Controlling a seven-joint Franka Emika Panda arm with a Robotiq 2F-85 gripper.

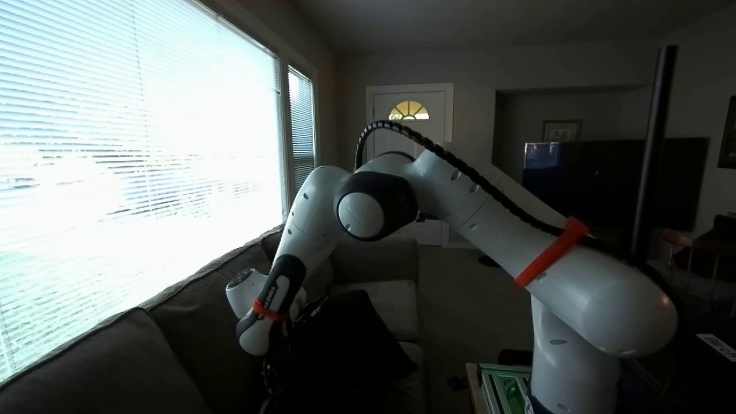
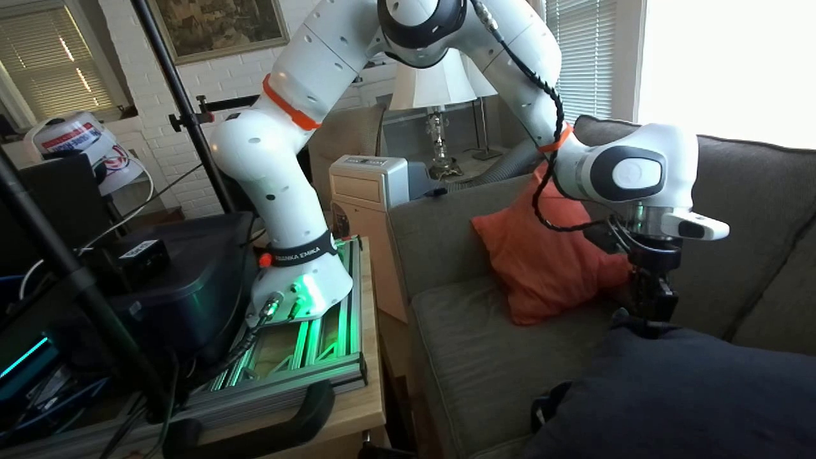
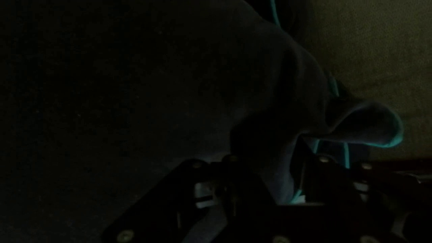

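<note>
A large dark navy cloth item [image 2: 688, 395] lies on the sofa, and it is a nearly black shape [image 1: 351, 339] in an exterior view. My gripper [image 2: 651, 312] points down at its raised corner. In the very dim wrist view, the gripper [image 3: 276, 168] has its fingers apart, with a fold of the dark cloth [image 3: 278, 179] between them. Teal edging [image 3: 398, 131] shows along a loose flap on the right. The fingertips are lost in shadow, and no firm pinch on the cloth can be made out.
A grey-brown sofa [image 2: 491, 357] runs under a bright window with blinds [image 1: 144, 144]. An orange cushion [image 2: 548, 255] leans near the sofa's arm, close behind the gripper. The robot's base [image 2: 303, 287] stands on a wooden table [image 2: 376, 389] beside the sofa.
</note>
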